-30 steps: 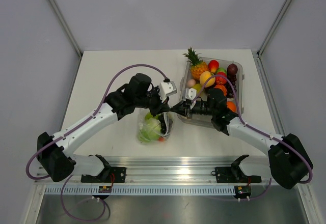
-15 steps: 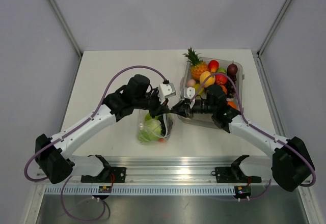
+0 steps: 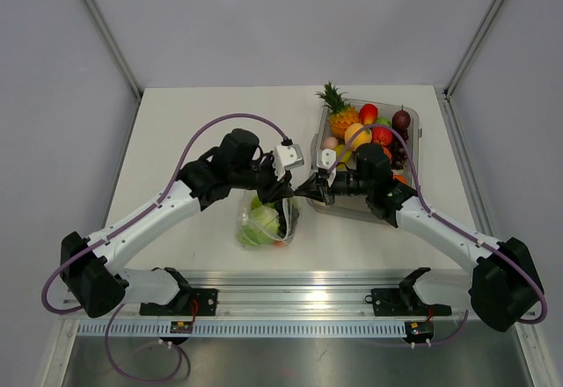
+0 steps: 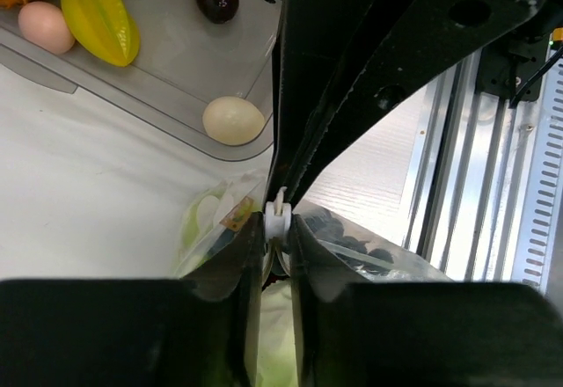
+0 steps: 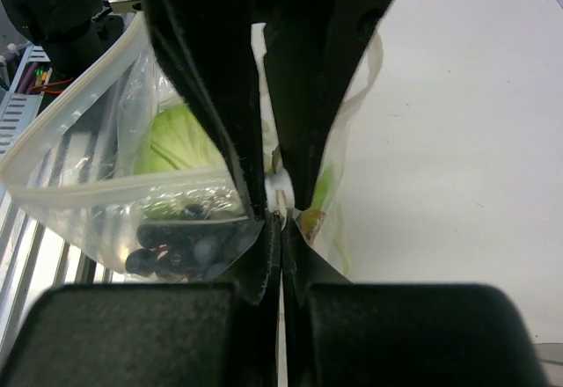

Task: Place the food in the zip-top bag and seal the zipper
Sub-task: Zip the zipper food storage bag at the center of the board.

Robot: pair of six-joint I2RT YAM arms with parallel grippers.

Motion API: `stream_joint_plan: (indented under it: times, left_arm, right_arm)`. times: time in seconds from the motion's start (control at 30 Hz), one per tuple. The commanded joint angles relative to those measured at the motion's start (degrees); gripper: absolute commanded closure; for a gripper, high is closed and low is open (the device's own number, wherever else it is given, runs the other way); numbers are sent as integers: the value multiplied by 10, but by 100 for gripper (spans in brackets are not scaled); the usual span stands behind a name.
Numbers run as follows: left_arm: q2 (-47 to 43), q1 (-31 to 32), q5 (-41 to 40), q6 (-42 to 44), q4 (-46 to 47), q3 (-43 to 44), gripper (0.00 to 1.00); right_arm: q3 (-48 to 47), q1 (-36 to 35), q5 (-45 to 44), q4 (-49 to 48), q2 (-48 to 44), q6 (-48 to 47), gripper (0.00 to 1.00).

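Observation:
The zip-top bag (image 3: 264,222) lies near the table's front, holding a pale green cabbage (image 5: 180,141) and dark grapes (image 5: 171,239). My left gripper (image 3: 283,195) is slightly open around the white slider of the zipper (image 4: 277,218) at the bag's mouth corner. My right gripper (image 3: 305,190) faces it, tip to tip, and is shut on the bag's edge (image 5: 290,229) just beside the slider (image 5: 278,181). The zipper strip (image 5: 79,123) runs toward the front from there and still gapes along its length. More food, with a pineapple (image 3: 337,110), fills the clear tray (image 3: 413,125).
The tray's near corner (image 4: 176,62) is close behind the grippers, with an egg (image 4: 233,120) and a yellow star fruit (image 4: 106,19) in it. The metal rail (image 4: 493,185) runs along the table's front edge just past the bag.
My right arm has shifted a little toward the right at its elbow. Both grippers stay close together at the bag's corner; the bag has barely moved.

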State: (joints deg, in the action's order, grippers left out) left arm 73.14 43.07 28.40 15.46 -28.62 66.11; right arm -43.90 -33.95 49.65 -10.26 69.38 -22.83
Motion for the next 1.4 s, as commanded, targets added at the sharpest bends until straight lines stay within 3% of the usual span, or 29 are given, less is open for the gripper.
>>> stream_joint_plan:
  times: [0.0,0.03,0.07,0.3,0.63,0.77,0.8,0.83,1.03,1.37]
  left_arm:
    - [-7,0,-25,-4,33,2,72]
    - [-7,0,-26,-4,31,5,59]
    - [-5,0,-20,-5,30,8,58]
    - [-2,0,5,2,13,24,67]
    - [-17,0,42,0,6,24,63]
    - [-9,0,46,0,0,29,80]
    - [-6,0,48,0,-2,31,97]
    - [-2,0,41,-2,-4,32,100]
    - [-3,-16,14,3,-12,23,100]
    - [-36,-40,-17,6,-9,-5,100]
  right_arm:
    - [-20,-1,20,-38,-13,17,100]
    - [-22,-1,19,-39,-13,20,100]
    - [-22,-1,19,-39,-12,21,100]
    - [-22,-1,17,-45,-6,25,100]
    - [-22,-1,14,-43,3,23,100]
    - [-22,0,13,-46,7,24,100]
    - [-22,-1,13,-47,7,24,100]
    - [-21,-1,12,-52,7,26,100]
    - [37,20,-69,-191,-34,105,100]
    - [52,39,-152,-268,-15,164,100]
